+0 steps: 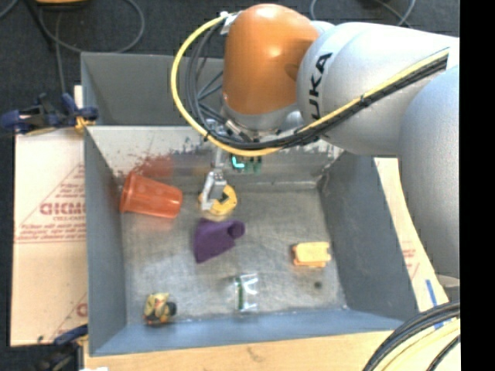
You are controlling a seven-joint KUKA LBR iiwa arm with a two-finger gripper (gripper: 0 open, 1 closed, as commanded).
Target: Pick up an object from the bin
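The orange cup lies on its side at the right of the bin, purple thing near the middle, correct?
No: the camera view shows the orange cup lying on its side at the left of the bin; the purple thing is near the middle.

**Q:** Where do the items sit in the grey metal bin (104, 238)?

**A:** Left of frame centre, near the bin's upper wall, is the orange plastic cup (151, 197), lying on its side. Just right of it is the yellow ring-shaped piece (227, 200), with the gripper (212, 195) at the ring's left edge.

**Q:** And the lower part of the frame?

**A:** Just below the ring, apart from it, is the purple soft cone-shaped piece (215, 238). To its right, well apart, is the yellow-orange rectangular block (311, 254). At lower centre, near the bottom wall, is the small clear plastic piece (246, 292). In the lower left corner is the small mottled ball (159, 308).
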